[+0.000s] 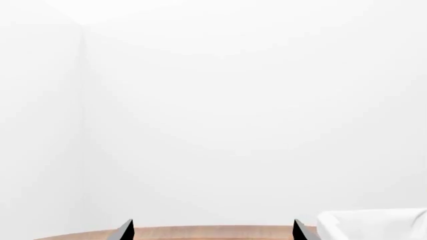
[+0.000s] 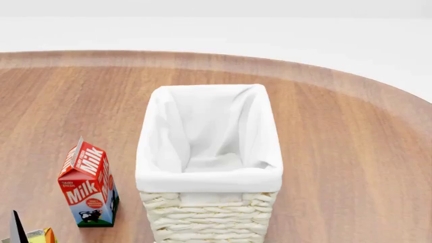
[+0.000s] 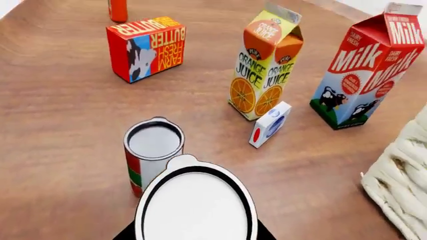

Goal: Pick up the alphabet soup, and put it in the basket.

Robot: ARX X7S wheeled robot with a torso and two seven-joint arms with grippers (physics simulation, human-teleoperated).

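Basket: the tall cream-white woven wicker basket [image 2: 210, 215] with a white cloth lining folded over its rim stands upright on the round brown wooden surface [image 2: 351, 152]; in the head view only the lining shows inside it.
Alphabet soup can: a round alphabet soup can [image 3: 197, 205] with a white lid and black rim fills the near part of the right wrist view, outside the basket and apart from its wicker wall [image 3: 400, 185], raised above the surface.
Right hand: the right hand [image 3: 193, 235] shows only dark finger parts on either side of the alphabet soup can, which appears clamped between them.
Left hand: the left hand [image 1: 213, 232] has its two black fingertips apart, with nothing between them; a corner of the basket's white lining [image 1: 373, 225] is just beside one tip.
Second can: a red, white and green striped can [image 3: 152, 155] with a grey lid stands just beyond the held one, farther from the basket.
Milk carton: the red, white and blue milk carton [image 2: 89, 187] stands upright near the basket's left side.
Orange juice carton: the orange and yellow juice carton [image 3: 263, 65] stands beyond the milk carton from the basket.
Small box: a small white box [image 3: 270, 124] with blue and red marks leans against the juice carton.
Butter box: the red butter box [image 3: 147, 47] lies well apart from the basket.
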